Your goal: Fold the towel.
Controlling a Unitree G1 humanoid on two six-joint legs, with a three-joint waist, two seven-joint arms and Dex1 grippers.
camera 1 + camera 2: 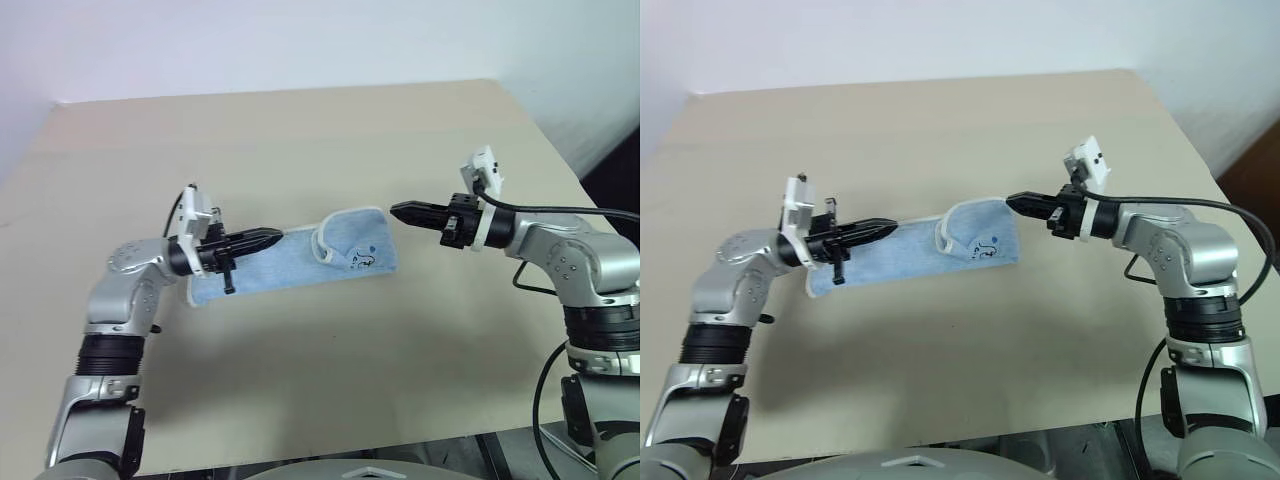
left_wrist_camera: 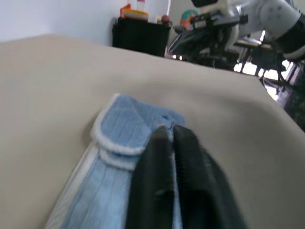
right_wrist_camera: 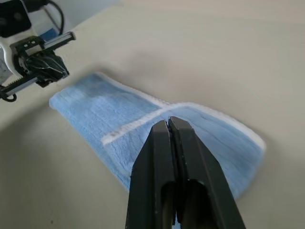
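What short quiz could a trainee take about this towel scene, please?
1. True or false: the towel lies open in a single flat layer on the table.
2. Which gripper hangs directly above the towel? A) left gripper B) right gripper
3. In what state are both grippers: open or shut?

Key:
1. False; its right end is folded back over itself.
2. A.
3. Shut, and neither holds the towel.

Both arms reach inward, facing each other. The left gripper (image 1: pixel 272 238) points right, roughly level, fingers pressed together. The right gripper (image 1: pixel 398 211) points left, also closed.
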